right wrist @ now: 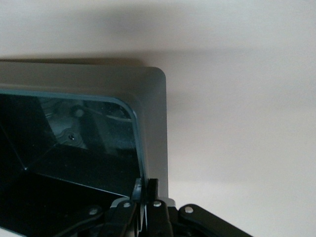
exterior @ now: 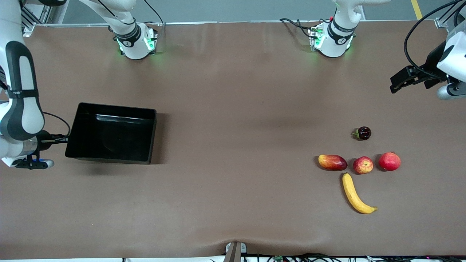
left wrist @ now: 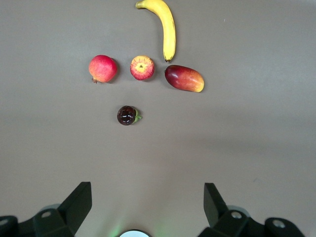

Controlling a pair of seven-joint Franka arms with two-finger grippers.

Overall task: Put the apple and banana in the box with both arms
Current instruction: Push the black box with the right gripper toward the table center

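Nearest the camera lies the long curved yellow banana (exterior: 355,193), long axis running from 11 toward 5 o'clock in the front view, tip toward the camera. My right gripper (exterior: 66,138) is clamped shut on the end wall of the glossy black plastic box (exterior: 150,138) at the right arm's end. My left gripper (left wrist: 147,205) hangs wide open, empty, over bare table near the fruit. The small red-yellow apple (exterior: 363,165) sits just above the banana. Judgement: box-gripping step; next, the right gripper drags the box toward the middle of the table.

The front view looks down from high across the whole table (exterior: 233,91). The left wrist view shares its fruit; the right wrist view crowds the box (right wrist: 153,128) rim.
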